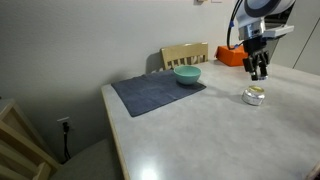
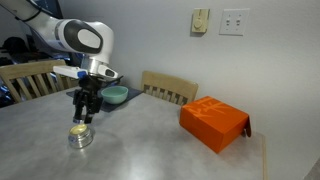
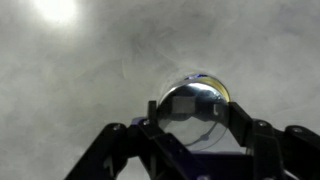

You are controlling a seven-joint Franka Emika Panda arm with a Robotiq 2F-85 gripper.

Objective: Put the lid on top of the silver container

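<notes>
In an exterior view: gripper (image 1: 258, 70) just above silver container (image 1: 254, 95), on bare table (image 1: 200, 130) toward far edge; teal bowl (image 1: 187, 75) well apart.

In an exterior view: same alignment; orange box (image 2: 213, 122) toward opposite edge.

Wrist view: jaws closed on lid (image 3: 190, 100), seemingly held centred over container, ready for lowering.

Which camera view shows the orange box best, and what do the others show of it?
An exterior view shows the orange box whole, with top and sides clear. In an exterior view it is only a small orange patch far back, beside the arm. The wrist view does not show it.
</notes>
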